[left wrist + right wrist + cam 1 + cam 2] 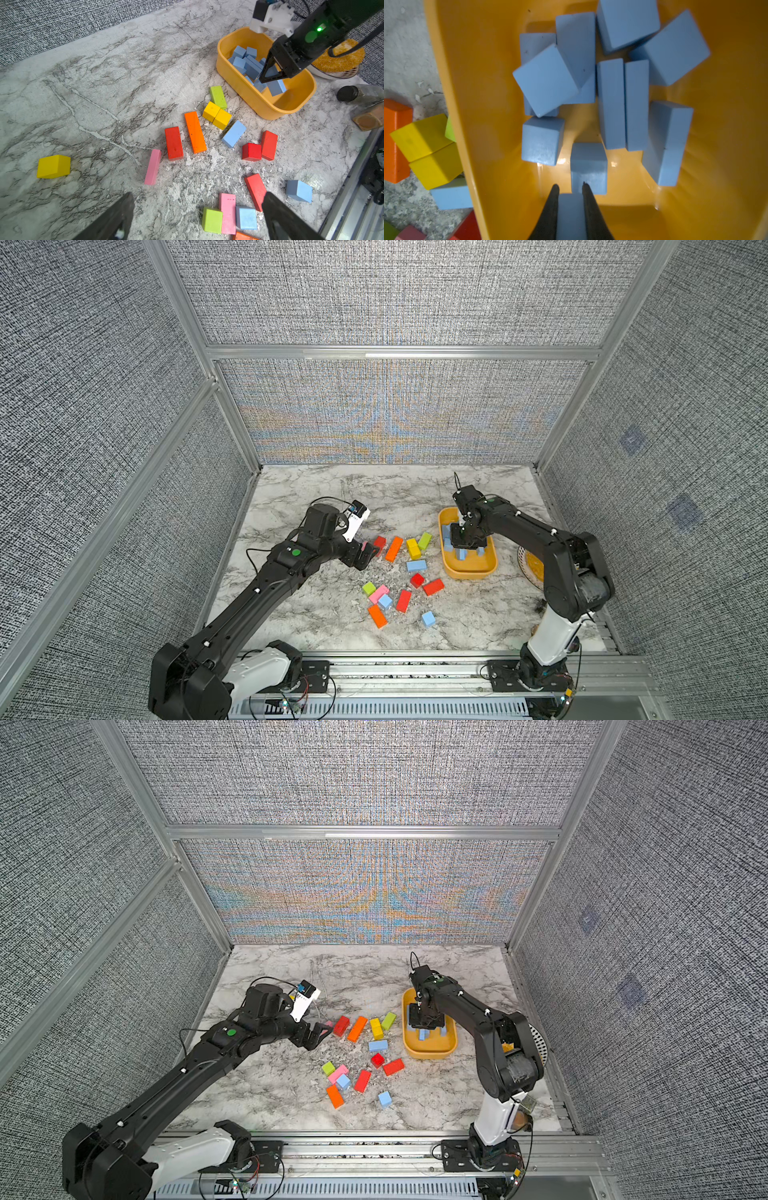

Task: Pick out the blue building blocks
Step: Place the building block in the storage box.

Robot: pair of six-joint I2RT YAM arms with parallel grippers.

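Tool on the right arm [569,185] clenches a blue block [570,216] straight over the yellow tub [477,104], where other blue building blocks [612,104] lie, while the left tool [198,194], released, hovers nearer the blue cube [246,217] loose on the tabletop [83,104].

Outside the one yellow tub [249,97] lay three blue building blocks [233,134], four red blocks [174,143], three yellow cubes [53,166], two orange bricks [195,132], two green blocks [218,97] and two pink bricks [153,167]. Inside the tub, at least ten more blue building blocks were piled, overlapping too much for an exact count.
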